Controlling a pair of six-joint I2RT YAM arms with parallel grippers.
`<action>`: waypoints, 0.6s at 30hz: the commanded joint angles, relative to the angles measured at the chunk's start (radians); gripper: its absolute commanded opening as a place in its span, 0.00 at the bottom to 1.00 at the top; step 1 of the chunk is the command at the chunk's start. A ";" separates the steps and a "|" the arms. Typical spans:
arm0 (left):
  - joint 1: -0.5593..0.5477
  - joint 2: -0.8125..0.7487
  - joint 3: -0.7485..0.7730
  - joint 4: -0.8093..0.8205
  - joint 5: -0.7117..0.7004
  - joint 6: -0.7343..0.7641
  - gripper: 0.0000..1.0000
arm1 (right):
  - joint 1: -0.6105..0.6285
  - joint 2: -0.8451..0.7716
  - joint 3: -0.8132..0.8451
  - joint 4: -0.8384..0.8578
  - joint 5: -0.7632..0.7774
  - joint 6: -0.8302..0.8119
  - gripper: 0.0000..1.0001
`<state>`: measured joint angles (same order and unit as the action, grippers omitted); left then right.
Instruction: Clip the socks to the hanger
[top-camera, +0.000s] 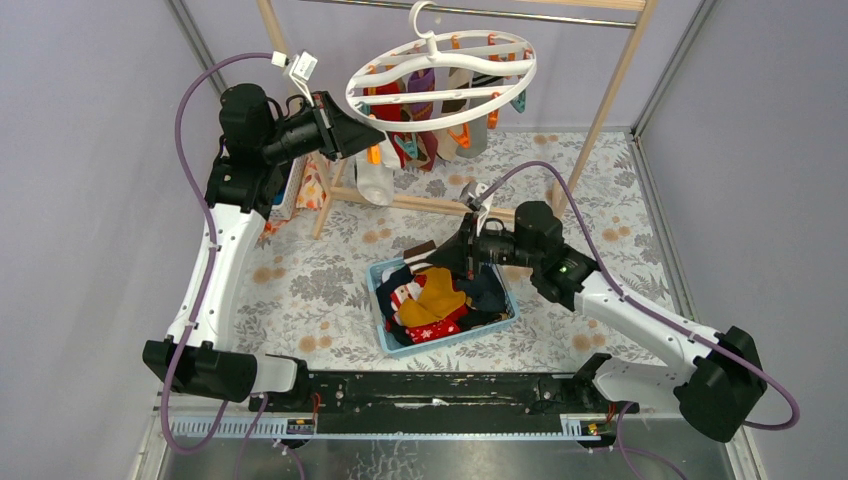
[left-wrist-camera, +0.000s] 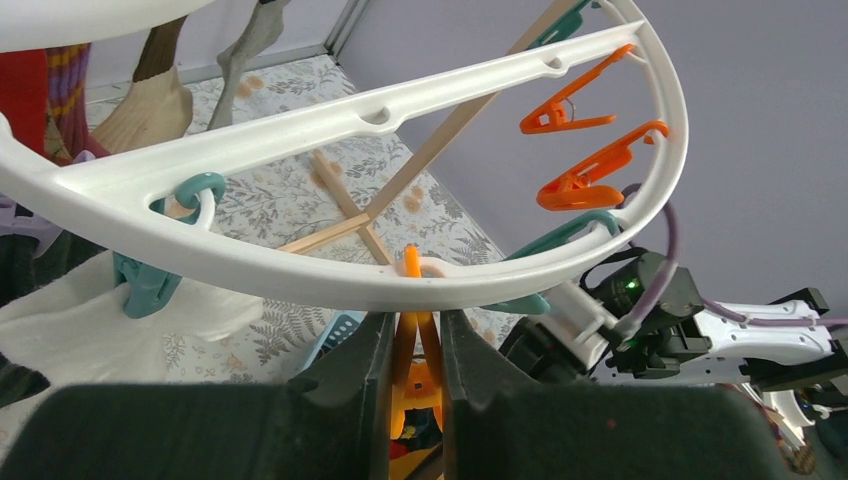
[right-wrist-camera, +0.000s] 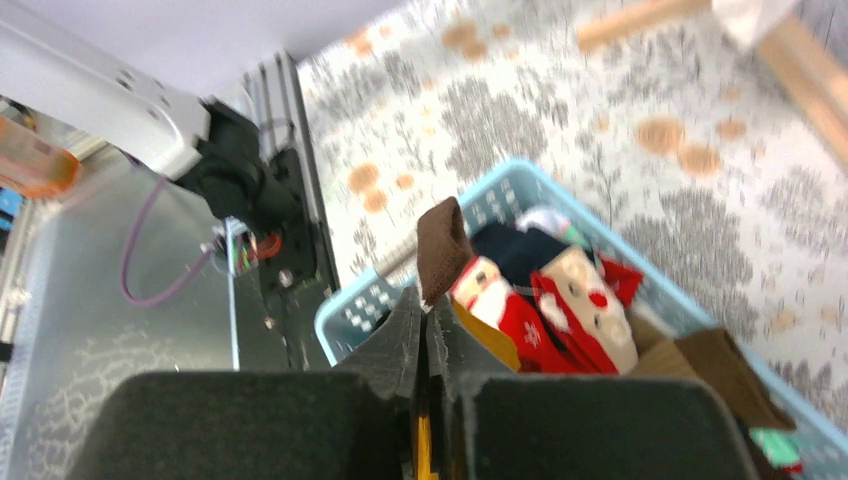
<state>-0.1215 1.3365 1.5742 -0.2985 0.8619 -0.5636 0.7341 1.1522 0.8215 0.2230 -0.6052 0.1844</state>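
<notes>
Left gripper (left-wrist-camera: 416, 352) pinches an orange clip (left-wrist-camera: 403, 335) under the hanger (left-wrist-camera: 300, 130) rim. Right gripper (right-wrist-camera: 428, 330) — clamped on a mustard sock (right-wrist-camera: 443, 238), brown cuff upright — sits low over the basket (right-wrist-camera: 345, 310), right of that clip.

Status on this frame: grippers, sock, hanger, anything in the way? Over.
Left gripper shut on an orange clip under the hanger. Right gripper shut on a brown-cuffed sock above the basket. No obstruction seen.

Table (top-camera: 625, 195) lies open right of basket (top-camera: 379, 305); wooden frame (top-camera: 430, 203) and hung socks (top-camera: 414, 146) crowd beneath the hanger (top-camera: 351, 92).
</notes>
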 joint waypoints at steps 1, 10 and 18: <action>0.008 -0.017 -0.009 0.100 0.083 -0.066 0.04 | 0.004 -0.027 0.027 0.255 -0.049 0.126 0.00; 0.008 -0.029 -0.082 0.262 0.144 -0.188 0.04 | -0.041 0.198 0.064 0.977 -0.110 0.547 0.00; 0.009 -0.039 -0.120 0.351 0.163 -0.256 0.04 | -0.083 0.500 0.227 1.491 -0.109 0.988 0.00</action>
<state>-0.1211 1.3254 1.4685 -0.0689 0.9676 -0.7597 0.6632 1.5726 0.9230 1.3380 -0.7010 0.9108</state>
